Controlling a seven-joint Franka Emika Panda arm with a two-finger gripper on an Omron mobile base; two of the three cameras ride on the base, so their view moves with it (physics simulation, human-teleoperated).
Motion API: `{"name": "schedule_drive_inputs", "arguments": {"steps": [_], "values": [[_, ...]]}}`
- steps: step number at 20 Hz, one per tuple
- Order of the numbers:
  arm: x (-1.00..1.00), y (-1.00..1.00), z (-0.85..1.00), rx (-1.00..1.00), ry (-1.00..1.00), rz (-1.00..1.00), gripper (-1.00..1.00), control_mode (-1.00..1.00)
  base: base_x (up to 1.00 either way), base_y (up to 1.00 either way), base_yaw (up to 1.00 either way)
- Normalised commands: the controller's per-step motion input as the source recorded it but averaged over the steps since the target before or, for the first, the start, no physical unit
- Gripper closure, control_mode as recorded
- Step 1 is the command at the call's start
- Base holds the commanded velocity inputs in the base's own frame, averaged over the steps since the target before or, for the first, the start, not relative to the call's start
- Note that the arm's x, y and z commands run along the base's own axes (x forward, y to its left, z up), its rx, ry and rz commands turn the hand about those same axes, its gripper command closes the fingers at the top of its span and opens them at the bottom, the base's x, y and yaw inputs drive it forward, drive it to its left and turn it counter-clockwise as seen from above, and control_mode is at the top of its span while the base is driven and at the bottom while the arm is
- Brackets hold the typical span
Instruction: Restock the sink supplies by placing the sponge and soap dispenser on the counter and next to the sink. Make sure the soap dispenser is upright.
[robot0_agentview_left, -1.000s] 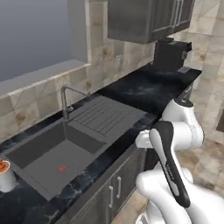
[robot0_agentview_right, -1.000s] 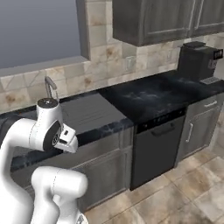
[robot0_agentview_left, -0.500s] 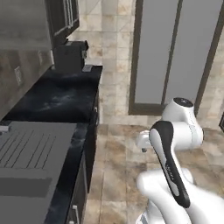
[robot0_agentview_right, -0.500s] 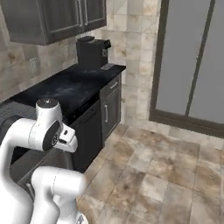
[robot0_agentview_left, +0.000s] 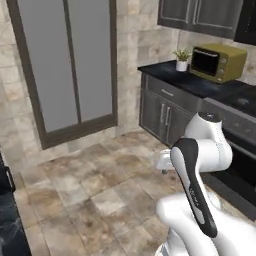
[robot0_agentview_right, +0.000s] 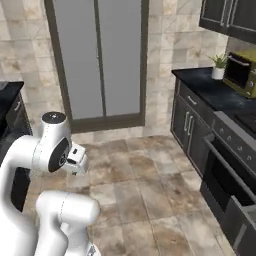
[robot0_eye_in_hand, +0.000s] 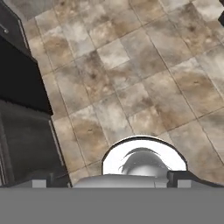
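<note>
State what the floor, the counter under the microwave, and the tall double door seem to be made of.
Floor: looks like matte stone or ceramic tile, mottled beige-brown squares with pale grout lines. Counter: glossy black marble-look slab with faint pale veins. Double door: dark frame, probably wood or metal, around flat grey panels that may be frosted glass.

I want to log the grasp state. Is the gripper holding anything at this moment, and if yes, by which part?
Nothing is held. The gripper is tucked close to the arm above the tiled floor, with no sponge or soap dispenser at it.
</note>
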Motion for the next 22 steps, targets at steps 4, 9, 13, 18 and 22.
{"name": "schedule_drive_inputs", "arguments": {"steps": [4, 9, 13, 18, 22], "values": [[0.0, 0.0, 0.0, 0.0, 0.0, 0.0, -1.0, 1.0, -0.04, 0.0, -0.96], [0.0, 0.0, 0.0, 0.0, 0.0, 0.0, -1.0, 1.0, 0.0, -0.04, -0.92], [0.0, 0.0, 0.0, 0.0, 0.0, 0.0, -1.0, 1.0, 0.0, -0.19, -0.87], [0.0, 0.0, 0.0, 0.0, 0.0, 0.0, -1.0, 1.0, 0.18, -0.49, -0.73], [0.0, 0.0, 0.0, 0.0, 0.0, 0.0, -1.0, 1.0, 0.6, -0.42, -0.55]]}}
